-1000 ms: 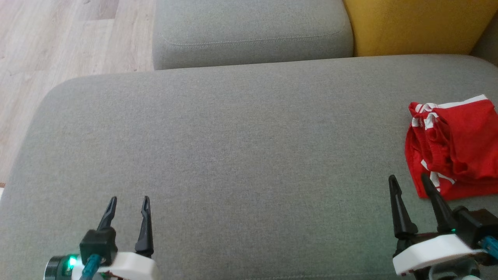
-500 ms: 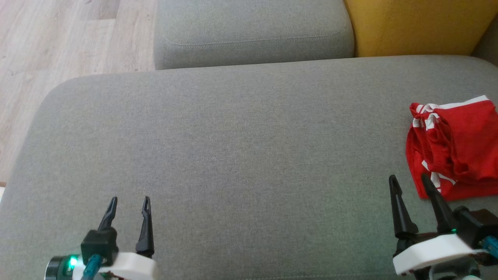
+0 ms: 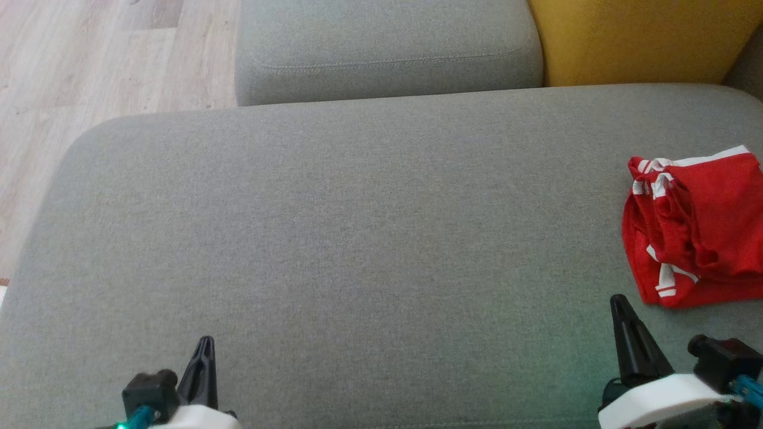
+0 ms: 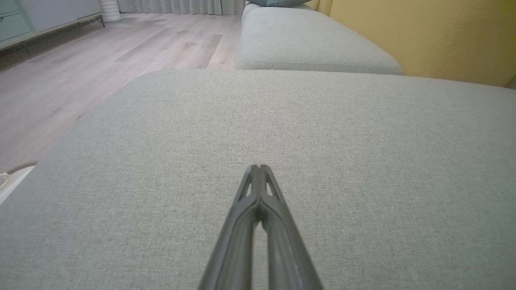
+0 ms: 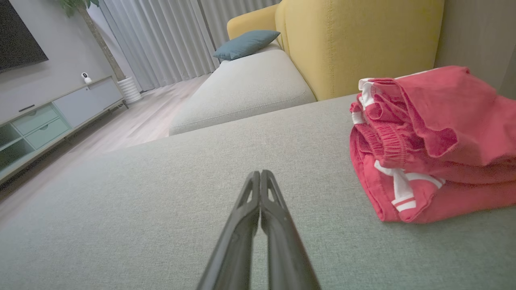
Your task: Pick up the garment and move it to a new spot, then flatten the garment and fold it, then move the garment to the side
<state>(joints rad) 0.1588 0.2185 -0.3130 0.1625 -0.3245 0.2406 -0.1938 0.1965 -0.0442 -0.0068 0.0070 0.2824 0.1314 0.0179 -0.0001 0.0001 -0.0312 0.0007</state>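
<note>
The garment (image 3: 697,226) is a red piece with white stripes, folded into a thick bundle at the right edge of the grey cushion (image 3: 369,226); in the right wrist view the garment (image 5: 431,145) lies to the right of my fingers. My right gripper (image 3: 620,305) is shut and empty, low at the bottom right, a short way in front of the bundle and apart from it. Its tips (image 5: 260,174) meet over bare cushion. My left gripper (image 3: 205,342) is shut and empty at the bottom left, its tips (image 4: 259,167) closed above the fabric.
A second grey cushion (image 3: 387,47) lies beyond the first, with a yellow sofa back (image 3: 644,36) to its right. Wooden floor (image 3: 89,65) runs along the left. A blue pillow (image 5: 246,43) and a low cabinet (image 5: 44,121) stand farther off.
Both grippers have gone from open to shut and have drawn back toward the bottom edge of the head view. The garment has not moved.
</note>
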